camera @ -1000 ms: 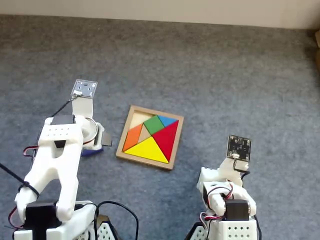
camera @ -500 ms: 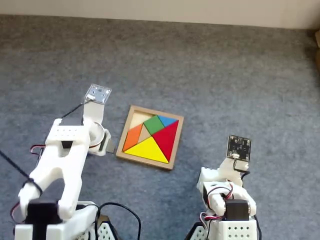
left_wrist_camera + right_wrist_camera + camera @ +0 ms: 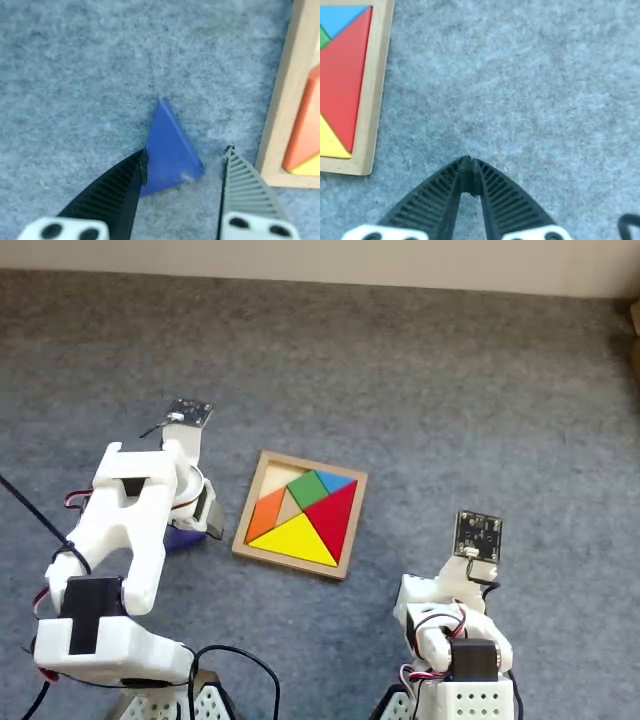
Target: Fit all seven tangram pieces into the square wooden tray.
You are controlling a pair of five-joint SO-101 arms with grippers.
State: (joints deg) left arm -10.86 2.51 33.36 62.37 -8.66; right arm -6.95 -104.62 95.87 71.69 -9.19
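Got the square wooden tray (image 3: 289,562) sitting a bit tilted on the grey carpet (image 3: 450,390), roughly mid-table. Counting six pieces in it already: yellow triangle (image 3: 295,540) at 6 o'clock, red triangle (image 3: 335,515) at 3, orange piece (image 3: 265,512) at 9, green piece (image 3: 308,488) at 12, light blue triangle (image 3: 337,482) at 1, plus a small tan piece (image 3: 289,509) in the middle. Seeing bare wood in the 11 o'clock corner. Found the last one, a dark blue triangle (image 3: 167,152), flat on the carpet at 9 o'clock from the tray, just beside the rim and not touching it. Looking at the left gripper (image 3: 185,151) right over it, jaws spread wide, black finger (image 3: 117,185) up against one edge, grey finger (image 3: 245,185) clear of the other side, near the tray's frame. Can't say whether that black finger actually touches. Spotted the right gripper (image 3: 468,161) at 4 o'clock from the tray, pinched closed on nothing, over plain carpet.
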